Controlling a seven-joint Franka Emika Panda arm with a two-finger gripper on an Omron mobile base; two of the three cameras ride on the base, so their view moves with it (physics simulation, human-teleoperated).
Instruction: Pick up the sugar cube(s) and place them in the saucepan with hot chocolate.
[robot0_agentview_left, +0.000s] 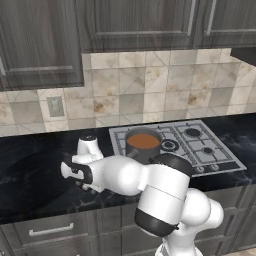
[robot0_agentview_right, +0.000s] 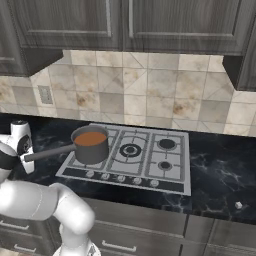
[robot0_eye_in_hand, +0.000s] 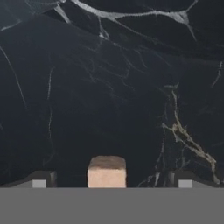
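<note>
The pale beige-tan sugar cube (robot0_eye_in_hand: 107, 171) lies on the black marble counter, seen at the bottom of the hand view. My gripper (robot0_eye_in_hand: 109, 181) is open and points down over it. One fingertip (robot0_eye_in_hand: 40, 180) stands well to each side of the cube, with dark gaps between. In the left base view the hand (robot0_agentview_left: 76, 173) hangs low over the counter, left of the stove. The grey saucepan (robot0_agentview_left: 144, 142) with reddish-brown liquid sits on the stove's front left burner. Its long dark handle (robot0_agentview_right: 47, 152) reaches toward the hand.
The gas stove (robot0_agentview_right: 150, 155) has a row of knobs along its front edge. A tiny pale object (robot0_agentview_right: 238, 205) lies on the counter far right of the stove. Dark cabinets hang above the tiled wall, with an outlet (robot0_agentview_left: 55, 106) at the left.
</note>
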